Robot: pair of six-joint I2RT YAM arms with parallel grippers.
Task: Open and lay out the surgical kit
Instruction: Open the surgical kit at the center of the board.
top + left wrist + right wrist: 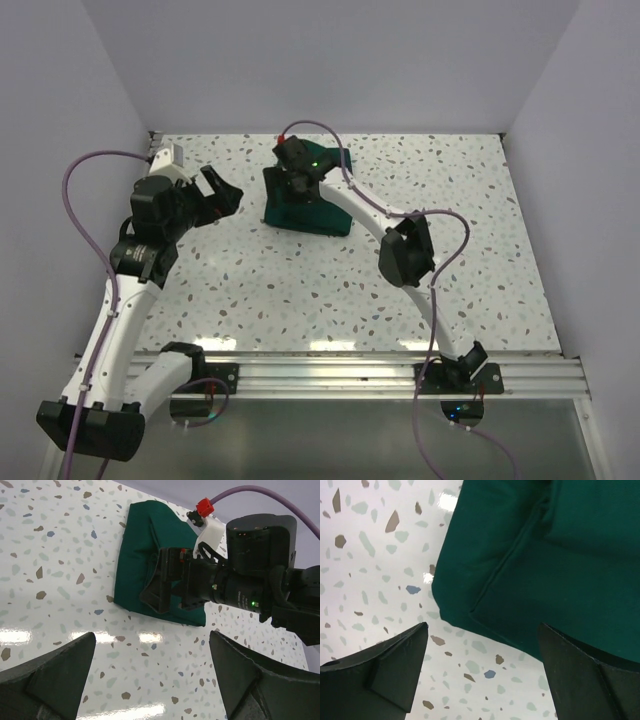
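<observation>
The surgical kit is a folded dark green cloth bundle [325, 215] lying at the back middle of the table. No steel tray or instruments show. My right gripper [297, 190] hovers open just above the bundle's left part, apart from the cloth. In the right wrist view the bundle's [560, 555] folded corner lies between and beyond the open right gripper [482, 635]. My left gripper [222, 193] is open and empty to the left of the bundle. In the left wrist view it [152, 645] faces the bundle [145, 545] and the right gripper [161, 587].
The speckled white table [300, 290] has grey walls at the back and both sides. A metal rail [330, 372] runs along the near edge. Purple cables loop from both arms; the right arm's cable [455, 235] arches over the table's right middle.
</observation>
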